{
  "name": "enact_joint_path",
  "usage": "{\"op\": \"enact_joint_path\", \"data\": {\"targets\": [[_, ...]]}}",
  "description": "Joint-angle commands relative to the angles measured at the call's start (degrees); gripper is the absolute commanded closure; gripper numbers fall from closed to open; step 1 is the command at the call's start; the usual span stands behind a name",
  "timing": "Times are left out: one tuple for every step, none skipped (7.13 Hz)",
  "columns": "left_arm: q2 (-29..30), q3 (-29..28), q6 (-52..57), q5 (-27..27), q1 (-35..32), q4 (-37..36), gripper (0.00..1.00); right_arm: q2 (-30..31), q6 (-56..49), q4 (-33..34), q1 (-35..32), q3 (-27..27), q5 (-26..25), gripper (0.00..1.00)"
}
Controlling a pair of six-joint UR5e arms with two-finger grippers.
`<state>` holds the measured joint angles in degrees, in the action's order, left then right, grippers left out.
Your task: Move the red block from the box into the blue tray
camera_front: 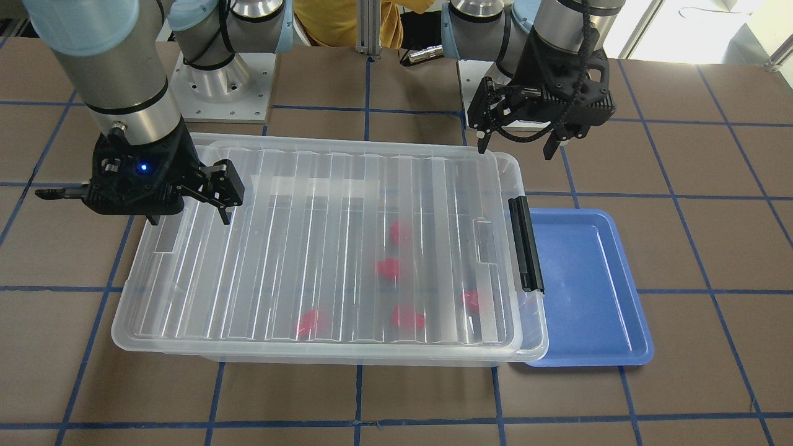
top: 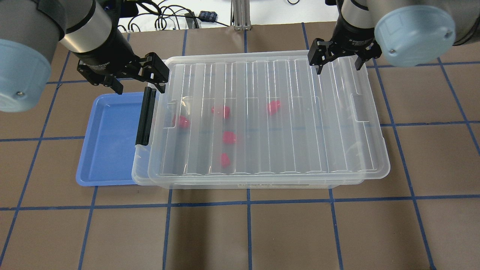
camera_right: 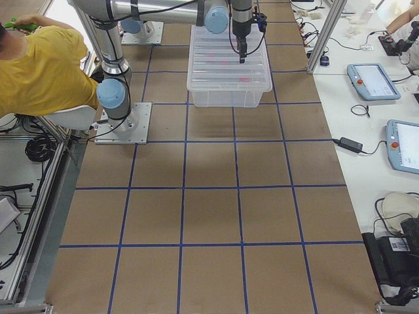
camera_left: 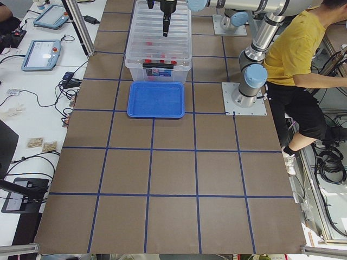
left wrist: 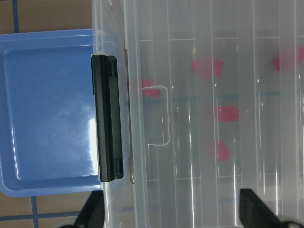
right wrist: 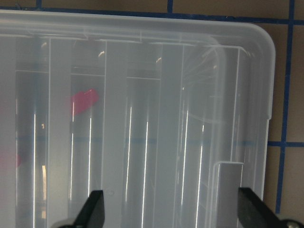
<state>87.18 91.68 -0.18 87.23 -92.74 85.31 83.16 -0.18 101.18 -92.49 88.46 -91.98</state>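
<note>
The box (top: 270,123) is a clear bin with its ribbed lid on and a black latch (top: 145,116) on the short side next to the blue tray (top: 108,142), which is empty. Several red blocks (top: 228,137) lie inside under the lid, also seen from the front (camera_front: 388,268). My left gripper (top: 140,89) hovers open and empty over the middle of the latch end; its wrist view shows the latch (left wrist: 108,118) and tray (left wrist: 47,109). My right gripper (top: 338,68) hovers open and empty over the box's opposite end.
The tray (camera_front: 582,291) touches the box (camera_front: 322,248) on its latch side. Both arm bases (camera_front: 220,80) stand behind the box. A person in a yellow shirt (camera_left: 298,49) is beside the bases. Tablets and cables (camera_left: 40,54) lie on side tables.
</note>
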Motion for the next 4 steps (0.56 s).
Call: {"op": "enact_joint_path", "data": {"targets": [[0.01, 0.08, 0.0, -0.13, 0.27, -0.32, 0.0, 2.79, -1.65, -2.99, 0.11, 0.31, 1.18, 0.0], [-0.16, 0.08, 0.0, -0.13, 0.62, -0.32, 0.0, 2.62, -5.06, -2.49, 0.03, 0.92, 0.15, 0.0], [-0.17, 0.34, 0.0, -0.04, 0.45, -0.32, 0.0, 2.88, -5.35, -2.22, 0.72, 0.06, 0.05, 0.0], [-0.34, 0.6, 0.0, -0.12, 0.36, -0.4, 0.0, 3.67, -4.57, -5.35, 1.42, -0.04, -0.91, 0.0]]}}
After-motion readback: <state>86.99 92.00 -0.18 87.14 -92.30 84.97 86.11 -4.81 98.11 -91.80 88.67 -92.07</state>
